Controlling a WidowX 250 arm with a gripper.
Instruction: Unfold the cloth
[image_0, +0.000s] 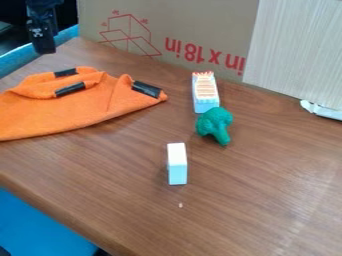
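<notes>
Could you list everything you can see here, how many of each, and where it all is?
Cloth: one, orange, left on the table, rumpled
Strips: three, black, on the cloth
Small box: one, pale blue with orange and white top, near the cardboard
Toy broccoli: one, green, in front of the small box
Block: one, white and pale blue, mid-table
Speck: one, white, in front of the block
Table: one, brown, under these things
Cardboard: one piece, brown with red markings, behind
Panel: one, pale, back right
Robot gripper: one, black, upper left
</notes>
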